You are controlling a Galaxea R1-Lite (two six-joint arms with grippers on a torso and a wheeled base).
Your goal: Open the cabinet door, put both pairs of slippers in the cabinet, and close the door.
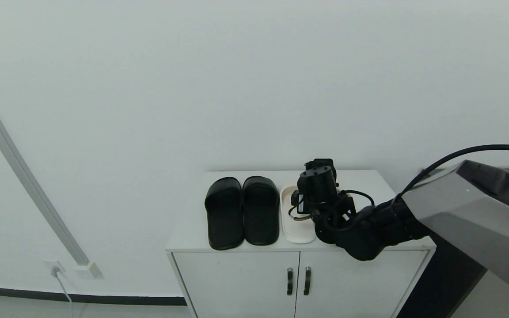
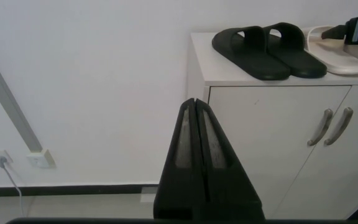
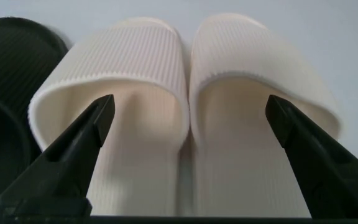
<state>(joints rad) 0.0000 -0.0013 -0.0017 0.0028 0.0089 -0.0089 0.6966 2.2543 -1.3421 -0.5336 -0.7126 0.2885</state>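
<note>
— Right gripper (image 3: 188, 111), how wide?
— Wide open, empty, spread across two white slippers (image 3: 123, 62).
— Left gripper (image 2: 194, 106)?
— Closed, empty, beside the cabinet (image 1: 237, 282). Two black slippers (image 1: 241, 212) lie on top; both doors are shut.

The right arm (image 1: 369, 229) covers most of the white slippers (image 1: 298, 232), at 3 o'clock from the black pair (image 1: 242, 212). The head view's lower edge cuts off the cabinet doors (image 1: 237, 282).
</note>
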